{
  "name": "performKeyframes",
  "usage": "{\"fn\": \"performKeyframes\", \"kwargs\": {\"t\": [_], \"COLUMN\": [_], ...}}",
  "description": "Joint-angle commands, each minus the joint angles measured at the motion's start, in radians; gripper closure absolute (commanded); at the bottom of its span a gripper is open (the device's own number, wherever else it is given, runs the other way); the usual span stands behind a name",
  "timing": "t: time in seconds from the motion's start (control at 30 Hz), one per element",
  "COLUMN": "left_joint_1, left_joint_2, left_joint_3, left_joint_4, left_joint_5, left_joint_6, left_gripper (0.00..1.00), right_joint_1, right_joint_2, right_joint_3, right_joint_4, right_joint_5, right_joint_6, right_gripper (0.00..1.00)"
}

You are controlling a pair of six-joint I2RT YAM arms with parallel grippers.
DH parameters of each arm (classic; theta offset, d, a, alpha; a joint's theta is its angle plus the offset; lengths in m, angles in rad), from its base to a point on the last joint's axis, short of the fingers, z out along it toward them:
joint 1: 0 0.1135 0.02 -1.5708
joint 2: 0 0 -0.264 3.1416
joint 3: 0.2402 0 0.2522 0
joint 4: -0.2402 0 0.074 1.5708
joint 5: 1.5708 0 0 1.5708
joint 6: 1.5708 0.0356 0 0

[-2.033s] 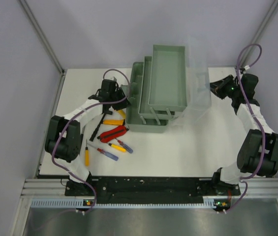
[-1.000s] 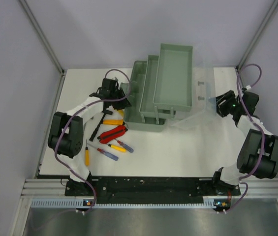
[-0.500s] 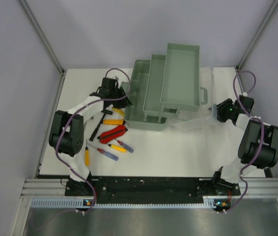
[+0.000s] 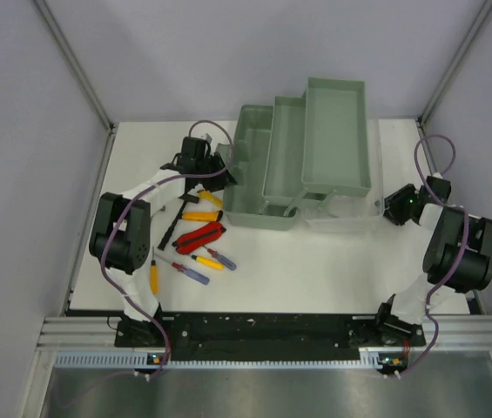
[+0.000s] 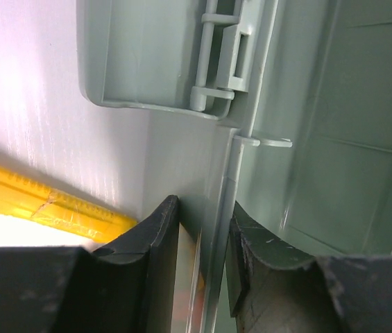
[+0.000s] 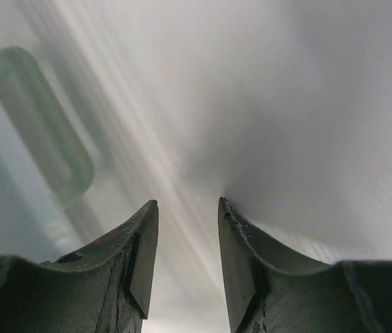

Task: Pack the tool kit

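The grey-green tool kit [image 4: 254, 187] stands open mid-table, its two trays [image 4: 333, 131] folded out in steps to the right. Its translucent lid [image 4: 354, 212] lies low on the table at the right. My left gripper [image 4: 221, 167] is shut on the box's left wall [image 5: 218, 208], one finger on each side. My right gripper [image 4: 391, 207] sits just right of the lid, open, with nothing between its fingers [image 6: 143, 239]; the lid's handle [image 6: 39, 125] is blurred to its left. A yellow knife [image 5: 50, 205] lies beside the box.
Loose tools lie left of the box: black hammer [image 4: 171, 225], two yellow knives [image 4: 200, 216], red pliers [image 4: 200, 236] and several screwdrivers [image 4: 192, 272]. Grey walls stand close behind and beside the white table [image 4: 315, 270].
The trays swung out to the right and the lid dropped down to the table. My right gripper moved nearer and lower with it, its jaws opening. The left arm stayed put.
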Motion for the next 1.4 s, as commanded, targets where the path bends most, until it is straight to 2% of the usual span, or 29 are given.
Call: {"fn": "performKeyframes", "kwargs": {"t": [0.0,0.27,0.43,0.6,0.73,0.83,0.97,1.03,1.2,1.23,1.3,1.37], "left_joint_1": [-0.023,-0.038,-0.060,-0.086,-0.084,-0.081,-0.069,-0.054,0.002,0.014,0.037,0.063], "left_joint_2": [0.064,0.082,0.085,0.056,-0.021,-0.070,-0.155,-0.211,-0.375,-0.393,-0.421,-0.418], "left_joint_3": [-0.005,-0.014,-0.037,-0.019,0.022,0.111,0.142,0.130,0.029,0.003,-0.043,-0.062], "left_joint_4": [-0.015,0.011,0.052,0.022,-0.078,-0.205,-0.317,-0.358,-0.389,-0.398,-0.417,-0.446], "left_joint_5": [0.027,0.065,0.099,0.076,-0.014,-0.109,-0.253,-0.324,-0.436,-0.468,-0.522,-0.502], "left_joint_6": [-0.033,-0.049,-0.082,-0.070,-0.003,0.074,0.135,0.161,0.270,0.293,0.332,0.343], "left_gripper": [0.67,0.67,0.66,0.56,0.32,0.19,0.06,0.05,0.04,0.06,0.13,0.21], "right_joint_1": [-0.030,-0.032,-0.033,-0.035,-0.047,-0.047,-0.047,-0.047,-0.044,-0.030,0.034,0.066], "right_joint_2": [-0.045,-0.133,-0.254,-0.416,-0.515,-0.578,-0.650,-0.699,-0.794,-0.814,-0.845,-0.851], "right_joint_3": [0.003,0.043,0.122,0.255,0.398,0.452,0.500,0.517,0.552,0.552,0.544,0.558], "right_joint_4": [0.014,-0.123,-0.306,-0.467,-0.562,-0.594,-0.648,-0.665,-0.670,-0.671,-0.661,-0.662], "right_joint_5": [0.030,0.127,0.260,0.337,0.336,0.273,0.141,0.086,-0.178,-0.193,-0.207,-0.227], "right_joint_6": [-0.033,-0.058,-0.029,-0.108,-0.179,-0.181,-0.204,-0.222,-0.245,-0.237,-0.231,-0.225], "right_gripper": [0.60,0.60,0.55,0.49,0.44,0.42,0.39,0.38,0.37,0.37,0.36,0.36]}}
